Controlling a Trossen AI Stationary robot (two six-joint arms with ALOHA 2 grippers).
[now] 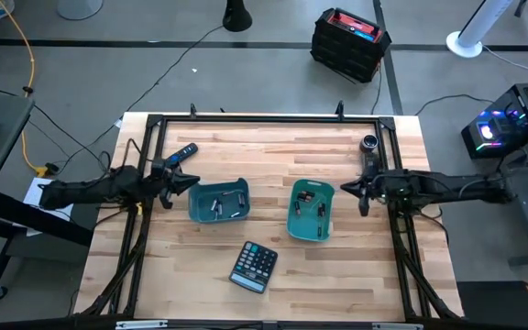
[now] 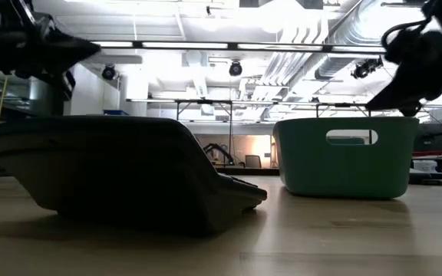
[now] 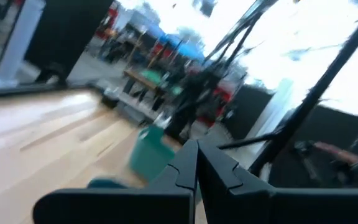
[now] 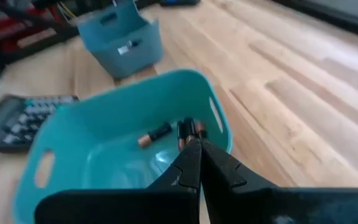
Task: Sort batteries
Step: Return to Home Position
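In the high view, several batteries lie on the floor of the blue bin (image 1: 218, 200) and several in the teal bin (image 1: 310, 211). The right wrist view shows dark and copper batteries (image 4: 188, 129) inside the teal bin (image 4: 104, 124), and one silvery battery in the blue bin (image 4: 120, 40) beyond. My left gripper (image 1: 189, 182) hovers shut just left of the blue bin. My right gripper (image 1: 348, 189) hovers shut just right of the teal bin. Neither holds anything. In the low view the calculator hides the blue bin.
A dark calculator (image 1: 253, 267) lies near the table's near edge, between the bins. A black remote-like stick (image 1: 183, 153) lies behind my left gripper. A small dark cylinder (image 1: 369, 143) stands near the far right corner. Bare wood lies along the far side.
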